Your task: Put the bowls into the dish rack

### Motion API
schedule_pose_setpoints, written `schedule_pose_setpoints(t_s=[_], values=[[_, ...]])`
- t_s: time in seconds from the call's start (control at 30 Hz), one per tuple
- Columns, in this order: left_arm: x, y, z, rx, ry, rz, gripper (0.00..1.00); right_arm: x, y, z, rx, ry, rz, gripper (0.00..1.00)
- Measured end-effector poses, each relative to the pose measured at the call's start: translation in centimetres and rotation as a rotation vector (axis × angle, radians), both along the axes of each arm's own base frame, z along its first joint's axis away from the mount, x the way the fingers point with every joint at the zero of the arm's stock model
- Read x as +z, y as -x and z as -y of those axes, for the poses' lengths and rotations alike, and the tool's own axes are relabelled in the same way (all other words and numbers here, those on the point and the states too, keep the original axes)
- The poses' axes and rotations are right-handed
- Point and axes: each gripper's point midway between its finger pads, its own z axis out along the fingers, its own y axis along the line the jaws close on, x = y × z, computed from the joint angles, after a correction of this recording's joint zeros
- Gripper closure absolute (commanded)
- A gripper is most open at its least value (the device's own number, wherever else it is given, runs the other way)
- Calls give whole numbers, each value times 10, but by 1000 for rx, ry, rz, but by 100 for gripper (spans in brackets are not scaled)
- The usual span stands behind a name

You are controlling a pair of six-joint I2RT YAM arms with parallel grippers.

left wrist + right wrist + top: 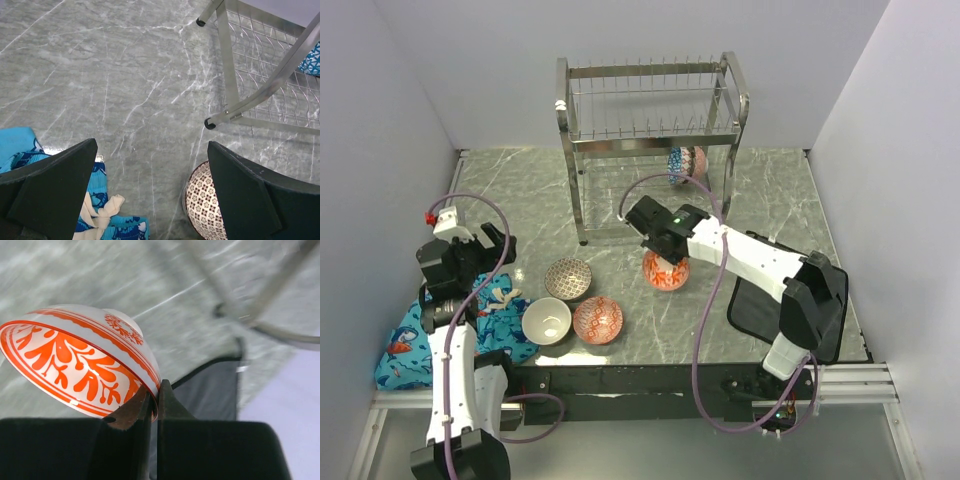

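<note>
The dish rack [650, 130] stands at the back of the table. On its lower tier a blue bowl [677, 163] and a pinkish bowl [697, 160] stand on edge. My right gripper [155, 389] is shut on the rim of the red-orange bowl [75, 360], which hangs tilted above the table [665, 270] in front of the rack. A brown-grey bowl [568, 278], a cream-white bowl [546, 320] and a pinkish-red bowl [598, 320] rest at the front left. My left gripper [152, 145] is open and holds nothing, just left of the brown-grey bowl [202, 205].
A blue patterned cloth [470, 320] lies bunched at the front left under the left arm. A black mat [760, 300] lies at the front right beneath the right arm. White walls enclose the table on three sides.
</note>
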Motion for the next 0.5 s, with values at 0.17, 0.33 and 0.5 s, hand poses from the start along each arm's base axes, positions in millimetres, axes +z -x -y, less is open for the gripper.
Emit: schedule_pose_setpoints(t_s=[0.17,0.33,0.5], values=[[-1,3,2,-2,-2,11,1,29,-42,-6,-48,50,271,100],[-4,4,3,-4,0,13,0,60,-78,-9,-83,87,491,100],[-9,6,4,-1,7,9,0,80,-108,-19,-97,125,674,100]])
